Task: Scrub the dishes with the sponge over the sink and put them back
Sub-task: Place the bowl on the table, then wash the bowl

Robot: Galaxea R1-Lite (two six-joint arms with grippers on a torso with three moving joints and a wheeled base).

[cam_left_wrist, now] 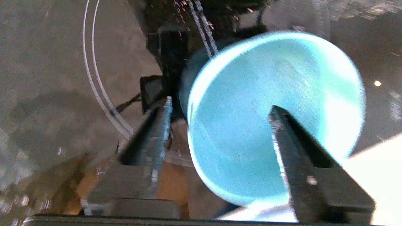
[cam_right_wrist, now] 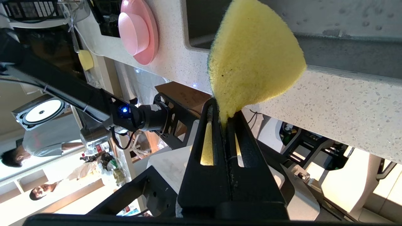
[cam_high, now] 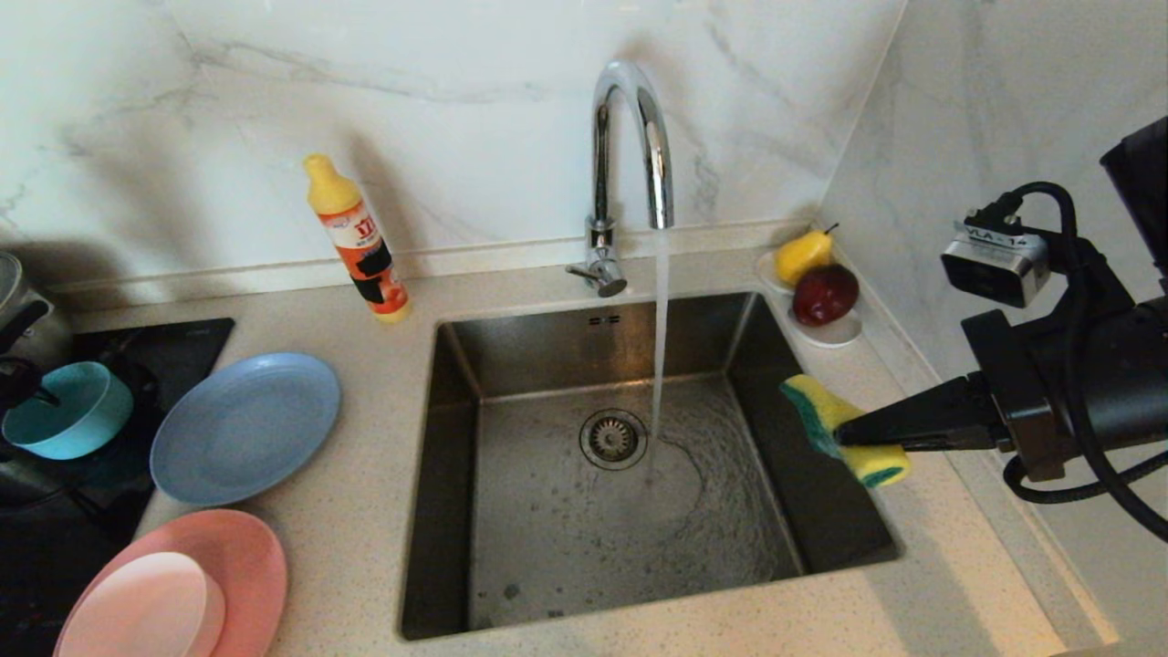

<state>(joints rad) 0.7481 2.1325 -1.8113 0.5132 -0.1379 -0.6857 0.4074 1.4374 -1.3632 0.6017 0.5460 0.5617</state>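
The right gripper (cam_high: 844, 431) pinches the sponge (cam_high: 839, 429) over the sink's (cam_high: 456, 383) right rim. The left gripper (cam_left_wrist: 220, 125) stands open astride the teal bowl's (cam_left_wrist: 251, 125) rim on the hob, left of the blue plate (cam_high: 245, 427). Pink plate (cam_high: 246, 547) and pale bowl (cam_high: 141, 607) sit on the bench (cam_high: 365, 511).

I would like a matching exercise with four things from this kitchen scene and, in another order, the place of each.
Things:
1. sponge
2. teal bowl
3. pale pink bowl
4. detergent bottle

Places:
A. on the pink plate
B. on the counter behind the sink, by the wall
C. in the right pincer, over the sink's right edge
D. on the black cooktop, left of the blue plate

Pairs: 1-C, 2-D, 3-A, 4-B
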